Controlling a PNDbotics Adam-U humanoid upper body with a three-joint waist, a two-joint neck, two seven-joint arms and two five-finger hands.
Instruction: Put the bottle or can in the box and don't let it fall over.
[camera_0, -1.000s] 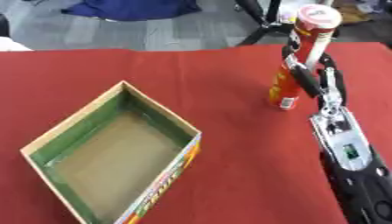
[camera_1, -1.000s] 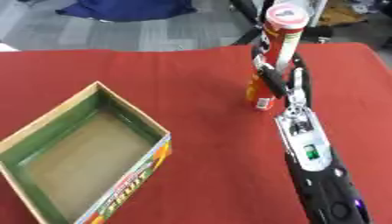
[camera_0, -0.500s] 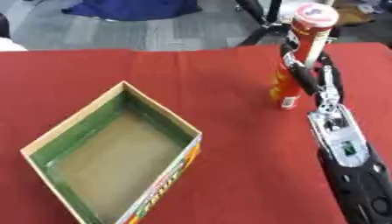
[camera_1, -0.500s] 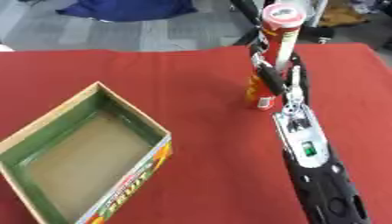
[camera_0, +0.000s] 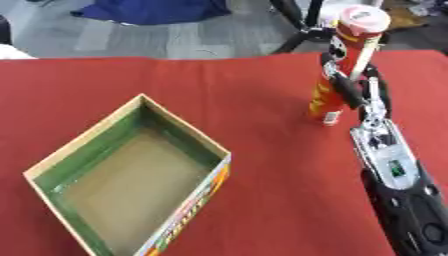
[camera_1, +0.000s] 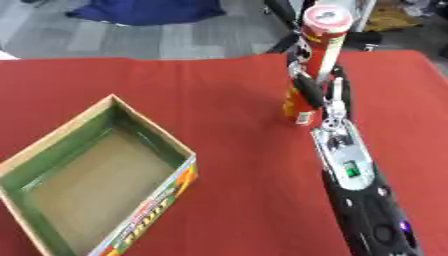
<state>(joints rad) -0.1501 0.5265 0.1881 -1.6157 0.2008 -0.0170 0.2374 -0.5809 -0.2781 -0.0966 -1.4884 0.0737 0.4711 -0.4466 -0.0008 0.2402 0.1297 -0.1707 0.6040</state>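
Red tablecloth (camera_0: 219, 95); blue cloth (camera_0: 153, 10) on floor beyond.

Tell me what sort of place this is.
Probably a lab or workshop test bench: a table under a red cloth, grey floor behind with black stand legs, and only a cardboard box and tall can.

the table (camera_0: 262, 90) is covered in plain red cloth. the tall can (camera_0: 343, 70) on the right is red and orange with yellow markings, a pale pink lid and a white patch low on its side. the right hand (camera_0: 352, 89) around it is black with silver parts, and the arm near it is silver and black with a small green spot. the box (camera_0: 131, 175) on the left is tan outside, green on its inner walls and brown on the bottom, with orange, red and green print on its near side. on the far grey floor lies a blue cloth (camera_0: 157, 10).
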